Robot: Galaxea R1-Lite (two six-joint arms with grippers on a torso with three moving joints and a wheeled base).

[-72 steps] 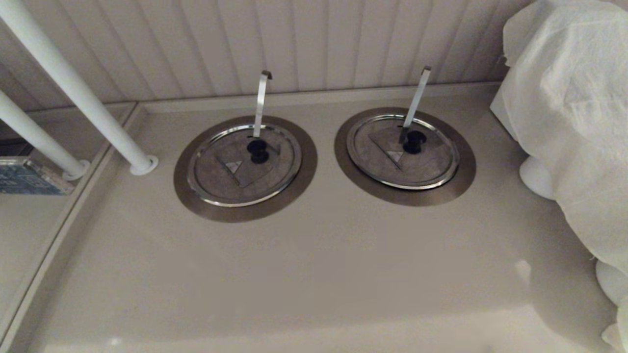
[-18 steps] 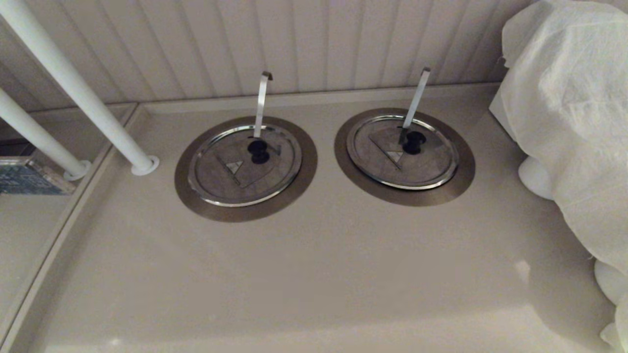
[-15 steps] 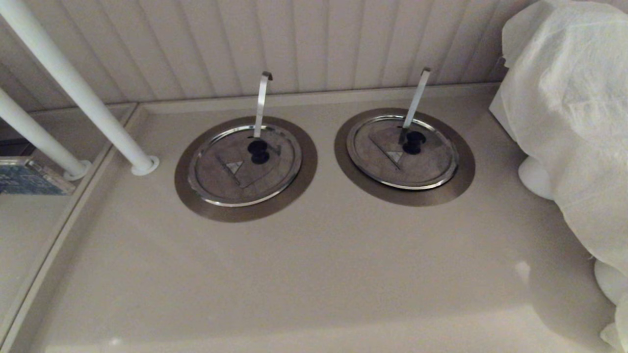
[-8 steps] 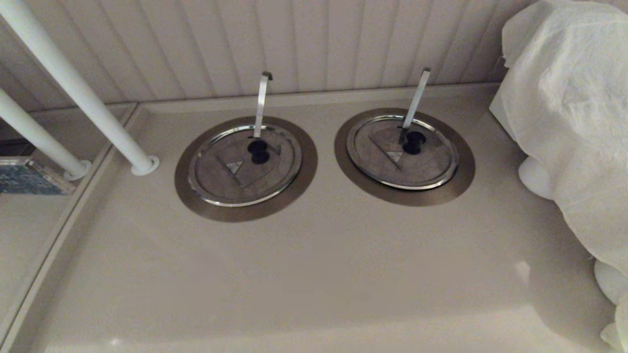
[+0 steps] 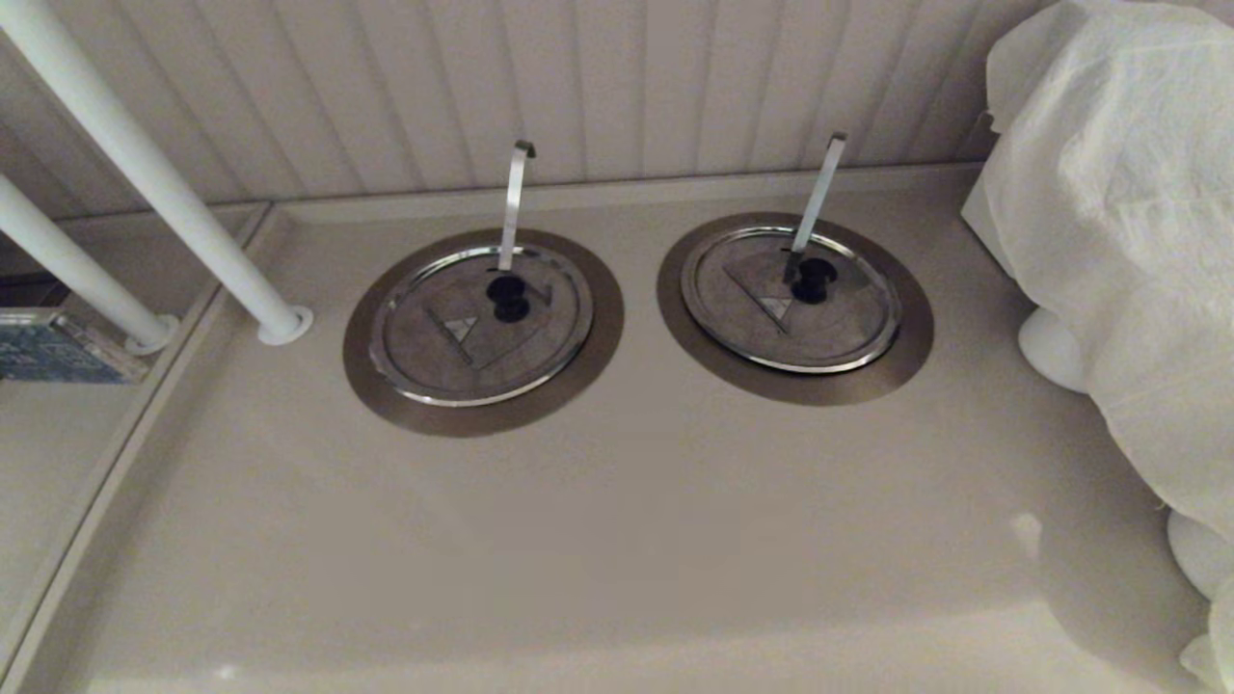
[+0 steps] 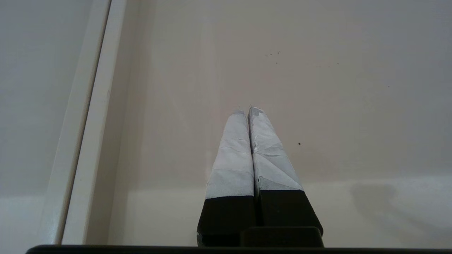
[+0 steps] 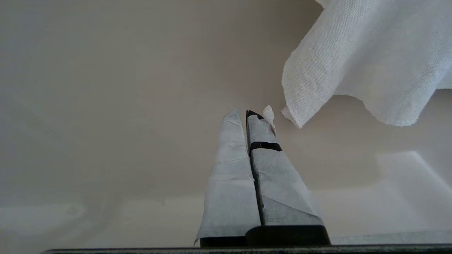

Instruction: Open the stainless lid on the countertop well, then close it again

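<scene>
Beige countertop [image 5: 617, 540]: unchanged across recent views, though the right gripper has come down. Two round steel-ringed wells sit side by side on it; which is meant cannot be told. Left well's round stainless lid with black knob [image 5: 479, 323] lies seated flat, as does the right well's twin lid [image 5: 791, 299]. Left gripper [image 6: 247, 110] and right gripper [image 7: 247, 113], fingers pressed together and empty, hover near the countertop's front, well apart from both lids.

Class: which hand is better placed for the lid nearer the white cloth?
Probably right: the right hand is beside the white cloth, where that lid lies; the left hand is near the opposite ledge.
</scene>
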